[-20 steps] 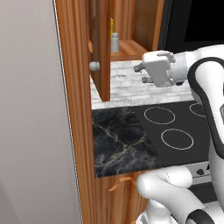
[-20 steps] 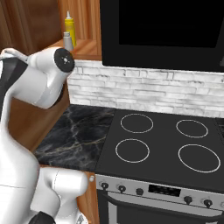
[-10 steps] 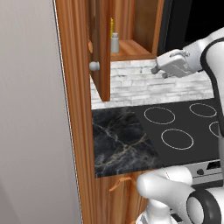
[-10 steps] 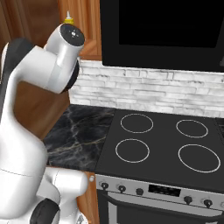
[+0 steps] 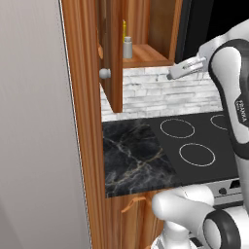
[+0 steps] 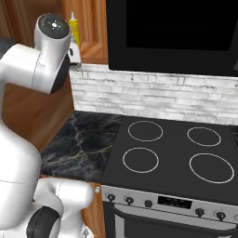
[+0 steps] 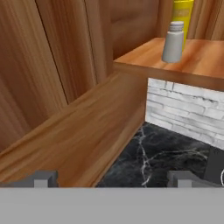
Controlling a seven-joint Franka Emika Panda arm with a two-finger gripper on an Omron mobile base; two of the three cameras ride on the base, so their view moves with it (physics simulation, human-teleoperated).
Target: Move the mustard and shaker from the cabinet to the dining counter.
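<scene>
shaker (image 7: 173, 42): on the cabinet (image 5: 146, 54) shelf, in front of the mustard (image 7: 183, 15), near the shelf's front edge
tool (image 5: 182, 69): right of the open cabinet, above the stove (image 6: 172, 158), well apart from the shaker
counter (image 5: 133, 158): below the cabinet, left of the stove

At the upper right of the frame, a grey shaker (image 7: 173, 42) stands on the cabinet (image 7: 144, 56) shelf, a yellow mustard (image 7: 183, 15) bottle just behind it. White brick (image 7: 183, 109) sits below, black marble (image 7: 162, 162) lower right.
</scene>
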